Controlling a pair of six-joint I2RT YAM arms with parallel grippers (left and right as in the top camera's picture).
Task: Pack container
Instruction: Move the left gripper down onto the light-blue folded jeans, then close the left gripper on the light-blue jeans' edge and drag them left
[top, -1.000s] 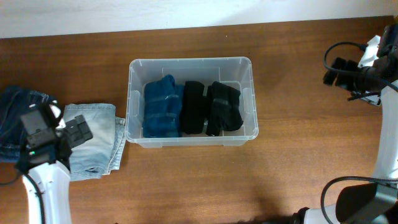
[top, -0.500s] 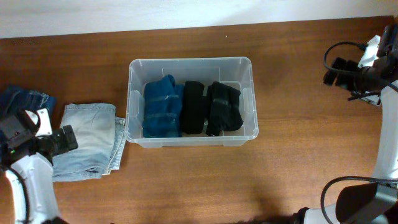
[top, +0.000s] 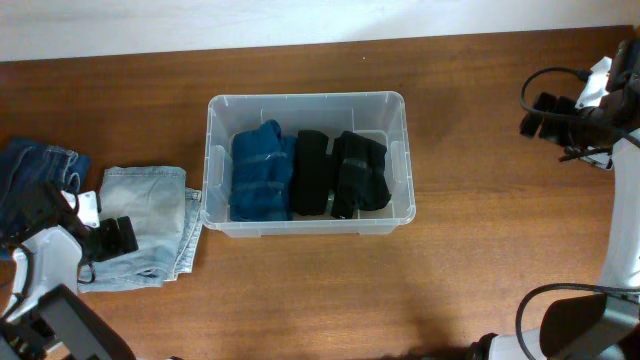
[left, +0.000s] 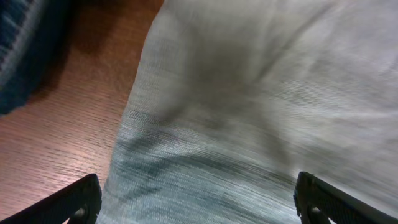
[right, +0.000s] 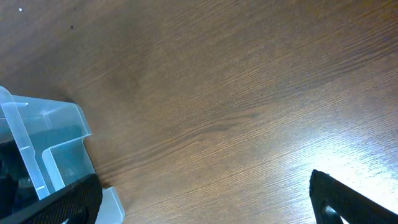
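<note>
The clear plastic container (top: 400, 105) stands mid-table and holds a folded blue garment (top: 262, 172) and two black ones (top: 340, 172). Its corner shows in the right wrist view (right: 37, 134). A folded light-blue pair of jeans (top: 155, 215) lies left of the container, filling the left wrist view (left: 261, 106). My left gripper (top: 118, 238) is open, low over the jeans' left edge, one finger by that edge, the other over the cloth (left: 199, 208). My right gripper (top: 535, 112) is open and empty, high at the far right, over bare wood (right: 205, 199).
A dark-blue denim garment (top: 30, 180) lies at the far left table edge, left of the light jeans; it also shows in the left wrist view (left: 25, 56). Bare wood lies in front of and right of the container.
My left arm has swung down and toward the front, and its gripper has dropped onto the left edge of the light jeans. The right arm has not moved.
</note>
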